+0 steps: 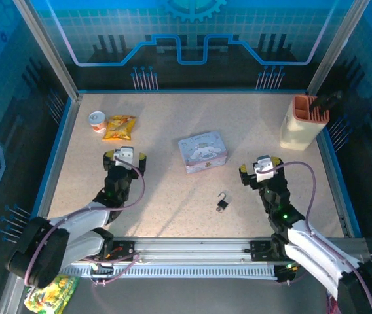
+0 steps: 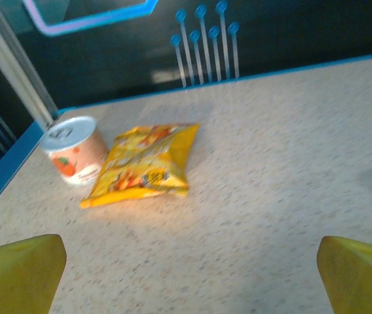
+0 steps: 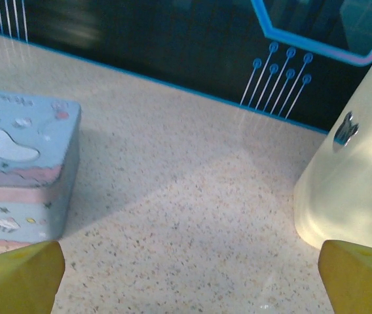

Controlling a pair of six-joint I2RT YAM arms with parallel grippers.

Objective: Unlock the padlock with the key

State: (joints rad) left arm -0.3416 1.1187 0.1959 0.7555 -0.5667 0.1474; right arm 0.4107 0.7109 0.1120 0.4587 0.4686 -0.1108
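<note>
Speckled beige table [image 1: 166, 118] with a blue rim, five things spread across it.

At the far left a small round can [image 1: 97, 122] with a white lid stands just beside a yellow snack packet [image 1: 120, 127] lying flat. Near the middle lies a pale blue cartoon tin [image 1: 203, 150], turned slightly askew. Nearer and a little right of the tin, apart from it, lies the tiny dark padlock [image 1: 223, 203]; its thin shackle points to the far side and seems raised, though it is too small to be sure. In the far right corner a cream container [image 1: 302, 127] stands upright.
</note>
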